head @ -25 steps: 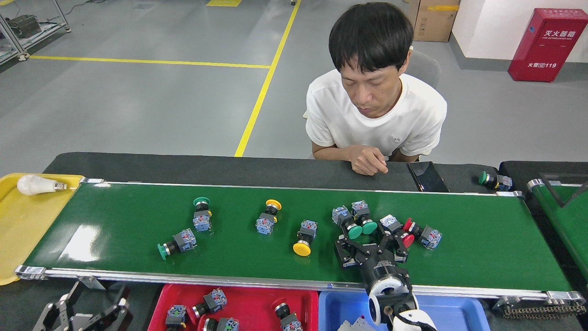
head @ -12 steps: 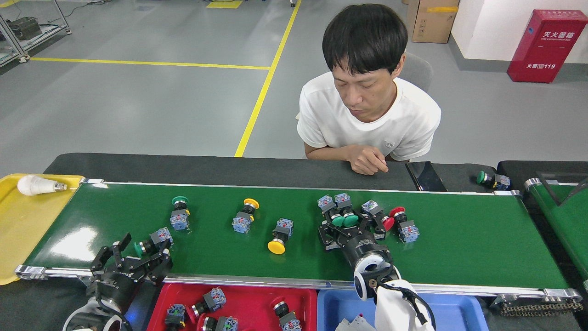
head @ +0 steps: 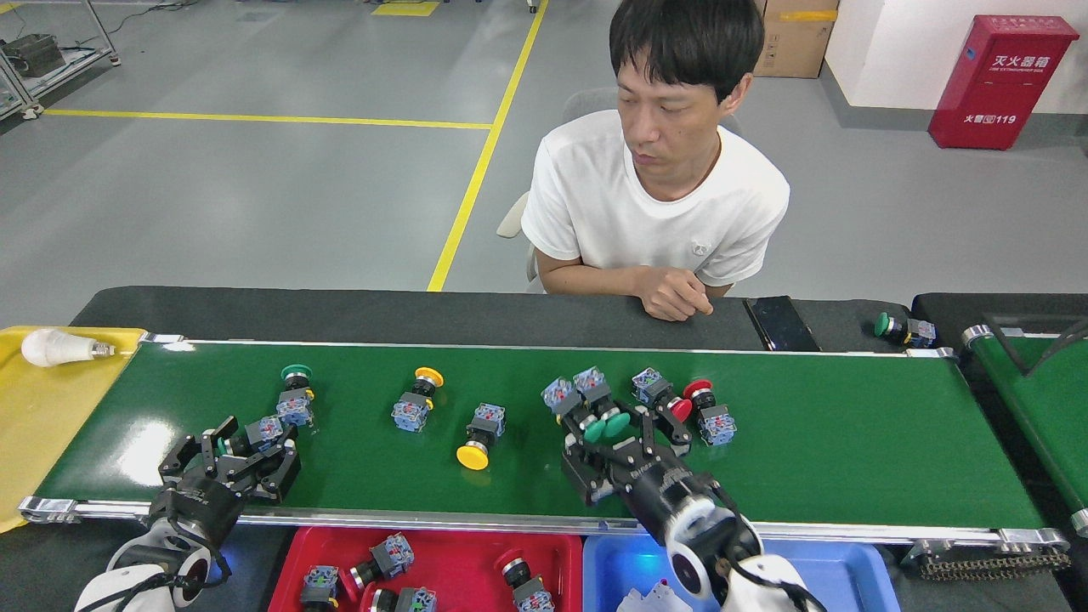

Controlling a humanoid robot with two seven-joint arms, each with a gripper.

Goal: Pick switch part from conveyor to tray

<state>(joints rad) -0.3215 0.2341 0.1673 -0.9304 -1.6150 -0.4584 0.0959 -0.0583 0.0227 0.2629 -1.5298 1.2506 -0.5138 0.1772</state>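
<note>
Both arms reach up from the bottom edge over the near rail of the conveyor [head: 850, 442], a wide glossy green belt with silver aluminium rails.

The left tool [head: 234, 450] is black, with angular linked fingers around a green-capped switch part [head: 255, 435]. I can't tell if the fingers are actually touching it. The arm behind it has a white shell and a black round wrist.

The right tool [head: 614, 449] is closed on a pair of green-capped switches [head: 591, 406] lying side by side.

The switch parts all look alike: a grey-blue blocky body, a black collar and a smooth mushroom cap in green, yellow or red. Several lie on their sides along the belt.

The red tray [head: 442, 544] under the near rail already holds a few. The blue tray [head: 841, 578] sits beside it.

A person [head: 654, 204] in a white tee rests a hand on the black bench behind the belt.
</note>
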